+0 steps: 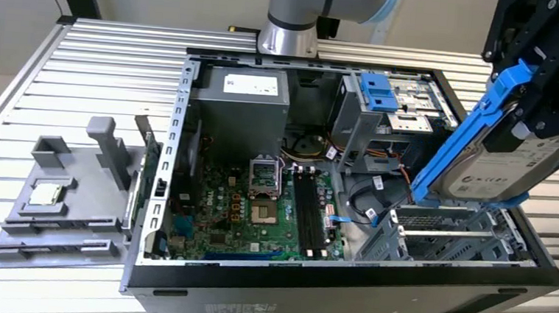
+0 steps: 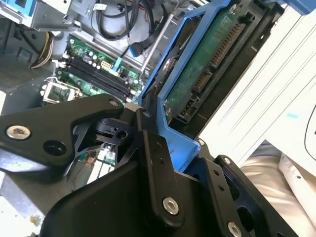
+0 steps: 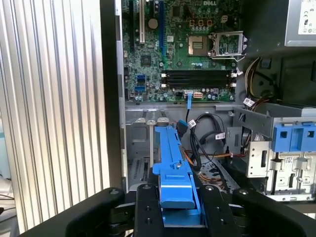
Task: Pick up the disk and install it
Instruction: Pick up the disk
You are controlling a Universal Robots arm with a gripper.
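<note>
The gripper point(image 1: 534, 100) has its black fingers closed on the blue carrier of the disk point(image 1: 496, 168). It holds the disk tilted on edge in the air, above the end of the open computer case point(image 1: 348, 298) on the exterior view's right, over the case's grey metal drive cage point(image 1: 451, 242). The exterior view shows the disk's silver top with its white printed label. The second wrist view shows the other face instead: a green circuit board point(image 2: 210, 61) with a black connector strip, framed by the blue carrier. In the first wrist view the disk is seen edge-on as a narrow blue rail between the two fingers, with the drive cage and a tangle of black cables point(image 3: 207, 133) inside the case beyond it. Inside the case lie the green motherboard point(image 1: 246, 206) with its bare CPU socket point(image 1: 264, 172), black memory slots point(image 3: 197, 79) and a grey power supply point(image 1: 239, 102) carrying a white label. A blue plastic bracket point(image 1: 378, 93) sits in the bay beside the power supply. The case lies on its side, open face up, on a ribbed aluminium table point(image 1: 98, 77). Just outside the case, on the exterior view's left, stands a grey plastic fixture point(image 1: 58, 233) holding a small square silver chip point(image 1: 46, 193). The arm's silver base point(image 1: 288, 28) rises from the table behind the case, with a pale wall beyond it.
</note>
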